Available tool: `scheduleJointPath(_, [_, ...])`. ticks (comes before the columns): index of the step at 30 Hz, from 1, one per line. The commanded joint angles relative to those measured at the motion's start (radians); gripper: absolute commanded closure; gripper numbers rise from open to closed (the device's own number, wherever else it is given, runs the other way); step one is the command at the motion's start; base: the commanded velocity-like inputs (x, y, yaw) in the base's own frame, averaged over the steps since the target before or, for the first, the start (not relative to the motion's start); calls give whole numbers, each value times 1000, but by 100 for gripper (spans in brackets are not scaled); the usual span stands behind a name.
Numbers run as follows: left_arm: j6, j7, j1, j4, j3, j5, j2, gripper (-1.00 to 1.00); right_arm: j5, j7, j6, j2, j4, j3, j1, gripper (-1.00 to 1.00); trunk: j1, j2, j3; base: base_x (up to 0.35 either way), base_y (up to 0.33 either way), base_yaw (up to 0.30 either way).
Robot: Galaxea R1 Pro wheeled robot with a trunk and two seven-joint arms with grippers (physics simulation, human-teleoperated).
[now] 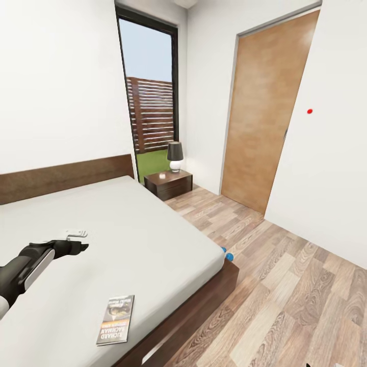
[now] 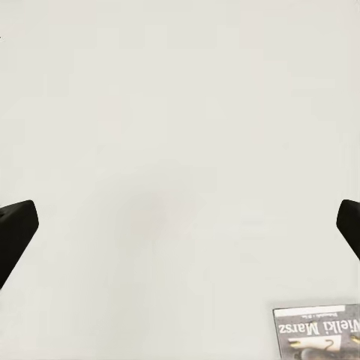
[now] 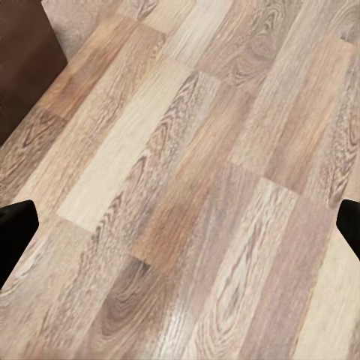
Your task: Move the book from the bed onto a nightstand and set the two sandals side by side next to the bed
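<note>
The book (image 1: 115, 320), dark-covered with an orange band, lies flat on the pale mattress of the bed (image 1: 127, 234) near its foot edge. My left gripper (image 1: 79, 241) hovers over the mattress, up-bed from the book and apart from it. In the left wrist view this gripper (image 2: 180, 232) is open over bare mattress, with a corner of the book (image 2: 319, 331) at the frame's edge. A bright blue sandal (image 1: 228, 255) peeks out on the floor at the bed's far foot corner. The nightstand (image 1: 168, 184) stands beside the headboard. My right gripper (image 3: 180, 232) is open above the wood floor.
A dark-shaded lamp (image 1: 175, 155) and a small white object stand on the nightstand. A tall window (image 1: 150, 97) is behind it, and a wooden door (image 1: 265, 117) is in the right wall. Plank floor (image 1: 285, 285) runs along the bed's right side. The dark bed frame (image 3: 22, 60) shows beside the right gripper.
</note>
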Motion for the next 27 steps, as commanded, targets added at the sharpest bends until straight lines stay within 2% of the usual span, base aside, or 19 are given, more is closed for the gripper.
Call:
scheduleJointPath(1, [3,0,-1,-1,-3,2,1,-100,11,9,-4,1,0,-8,-1,-100,-4,7,2,0,0,0])
scheduleJointPath(20, [4,5,-1,1,-5,1,1,-100,11,9,-4,3,1,-8,-1,-100,-77,140,62,0,0,0])
scheduleJointPath(27, [2,33,-1,1,-9,2,1,-100,11,9,-4,3,2,-8,-1,-100,-104,189,84,0,0,0])
